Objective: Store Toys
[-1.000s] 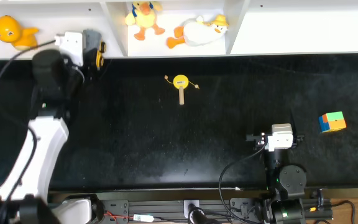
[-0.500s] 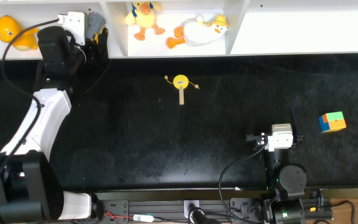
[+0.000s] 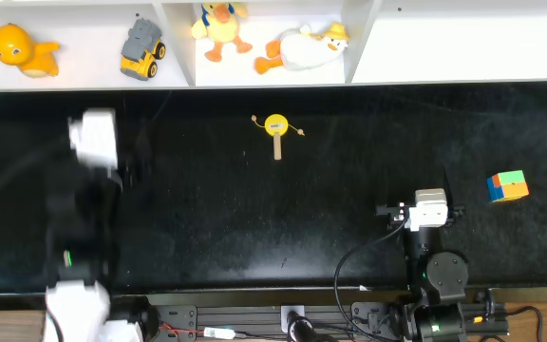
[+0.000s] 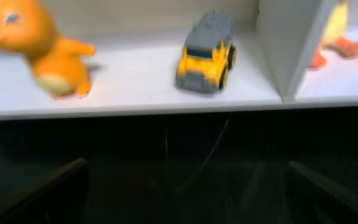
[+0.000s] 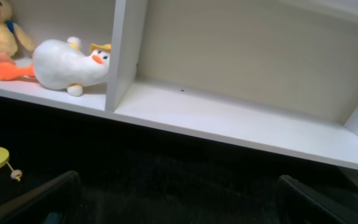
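Left gripper (image 4: 185, 193) and right gripper (image 5: 176, 199) jaws apart. Truck (image 3: 142, 49) at 11 o'clock faces the shelf (image 3: 88, 59) edge and might roll off.

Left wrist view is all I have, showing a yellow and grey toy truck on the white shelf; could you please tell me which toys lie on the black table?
Observer: A yellow round rattle on a wooden stick lies on the black table, before the middle compartment of the white shelf.
Operator: Thank you; anything else?
Observer: A multicoloured cube sits near the table's right side.
Operator: Is the right gripper holding anything?
Observer: No, the right gripper is open and empty.
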Robot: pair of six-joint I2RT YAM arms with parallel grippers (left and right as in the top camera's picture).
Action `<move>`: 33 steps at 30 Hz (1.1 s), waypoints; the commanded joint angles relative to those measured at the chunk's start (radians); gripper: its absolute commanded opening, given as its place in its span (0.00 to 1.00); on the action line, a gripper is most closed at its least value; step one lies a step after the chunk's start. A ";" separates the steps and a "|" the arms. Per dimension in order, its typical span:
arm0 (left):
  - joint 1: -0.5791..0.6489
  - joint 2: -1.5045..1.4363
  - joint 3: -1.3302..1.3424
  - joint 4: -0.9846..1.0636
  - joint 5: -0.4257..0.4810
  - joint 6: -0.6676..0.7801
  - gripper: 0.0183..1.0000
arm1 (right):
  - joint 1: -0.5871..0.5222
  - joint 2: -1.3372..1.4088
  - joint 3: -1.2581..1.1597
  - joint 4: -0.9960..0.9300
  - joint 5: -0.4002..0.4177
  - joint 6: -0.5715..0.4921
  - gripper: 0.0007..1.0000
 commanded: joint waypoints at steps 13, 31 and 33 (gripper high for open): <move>-0.003 -0.736 -0.443 0.013 0.002 -0.020 1.00 | -0.003 -0.007 -0.014 0.006 0.005 -0.003 0.99; -0.003 -0.735 -0.443 -0.029 0.060 -0.060 1.00 | -0.003 -0.007 -0.014 0.006 0.005 -0.003 1.00; -0.003 -0.735 -0.443 -0.029 0.060 -0.060 1.00 | -0.003 -0.007 -0.014 0.006 0.005 -0.003 1.00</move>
